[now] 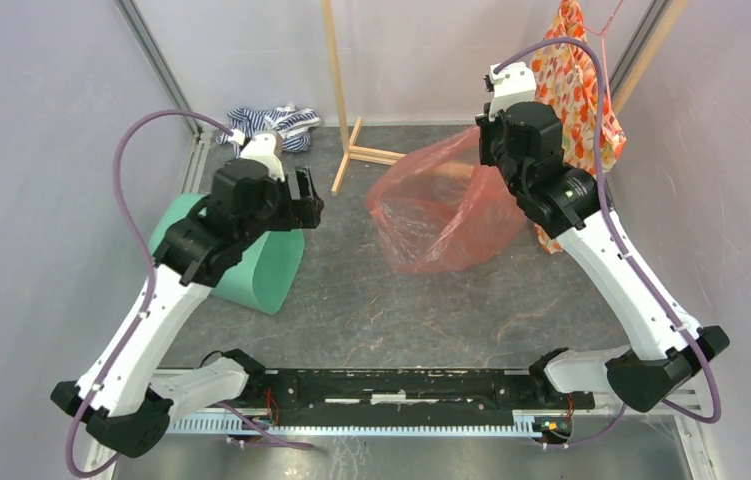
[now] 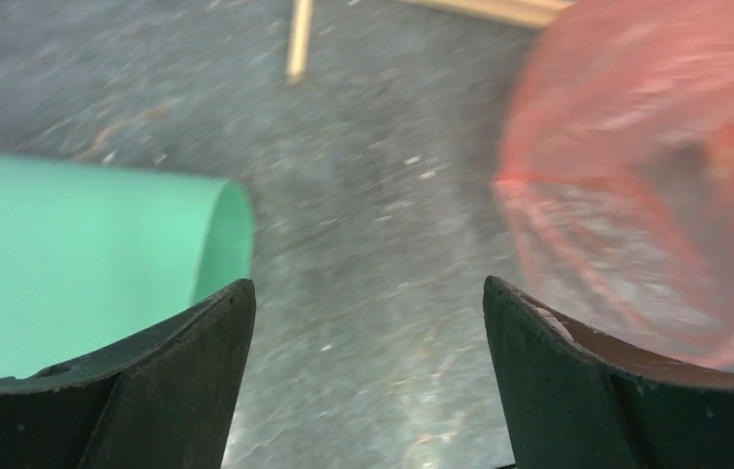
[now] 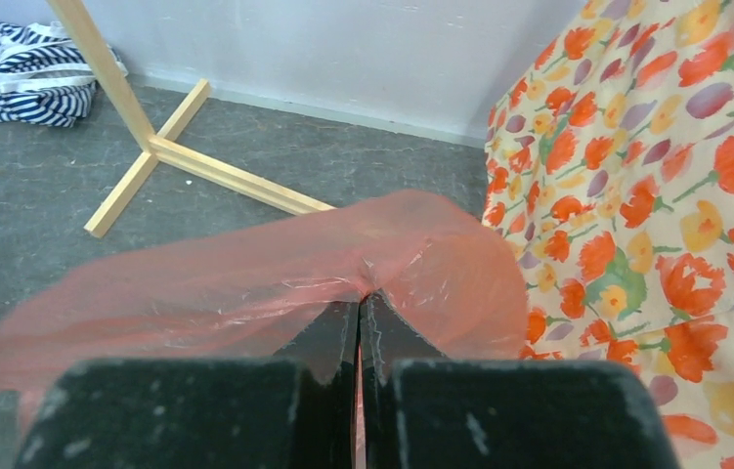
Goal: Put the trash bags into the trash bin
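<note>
At its wrist view only, right jaws pinch trash bag [image 3: 245,283]; left jaws gape.

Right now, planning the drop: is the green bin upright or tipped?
Tipped: the trash bin lies on its side, its mouth facing sideways rather than up.

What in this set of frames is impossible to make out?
- Bin: in the top view the left arm covers most of it; in the left wrist view the left edge cuts it off. Which end is its mouth is unclear.
- Bag: blurred in the left wrist view; its opening is not visible.
- Right hand: in the top view its own wrist hides the fingertips.
</note>
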